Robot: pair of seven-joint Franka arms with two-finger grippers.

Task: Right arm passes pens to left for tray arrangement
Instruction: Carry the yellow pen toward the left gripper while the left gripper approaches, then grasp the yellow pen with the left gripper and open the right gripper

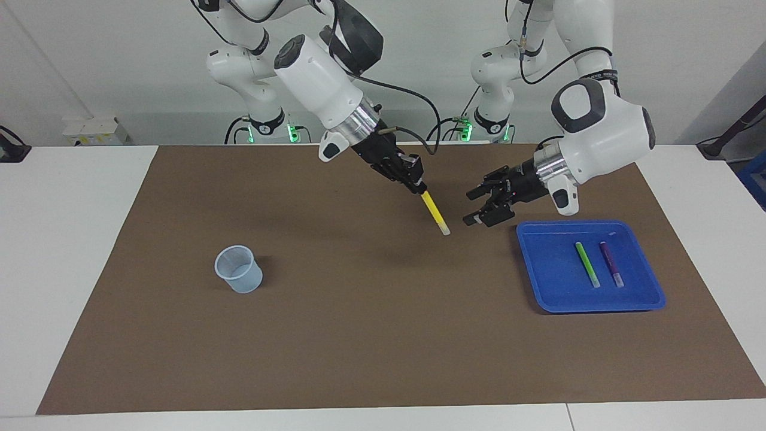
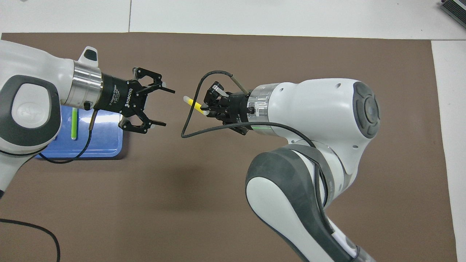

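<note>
I log the scene as follows.

Right gripper (image 1: 419, 187): fingers clamped together on the upper end of the yellow pen (image 1: 435, 212), raised over the brown mat (image 1: 359, 335) at mid-surface. The pen slants down with its white cap lowest, pointing toward the left gripper; it touches nothing else. A black cable (image 2: 193, 109) loops from the right wrist, and in the overhead view it crosses in front of the pen.

Left gripper (image 1: 474, 208): fingers spread apart, nothing in them, raised over the mat just beside the tray's corner, its mouth facing the pen's capped tip. I see a small gap between tip and fingers; no contact.

Tray (image 1: 541, 281): blue, on the mat toward the left arm's end of the surface. In the overhead view the left arm hides much of it.

Green pen (image 1: 587, 264) and purple pen (image 1: 611, 264): lying flat in the tray, side by side, roughly parallel, apart from each other, the purple one nearer the left arm's end.

Cup (image 1: 238, 269): translucent, upright on the mat toward the right arm's end, well apart from both grippers. I find nothing between the two grippers except the pen.
</note>
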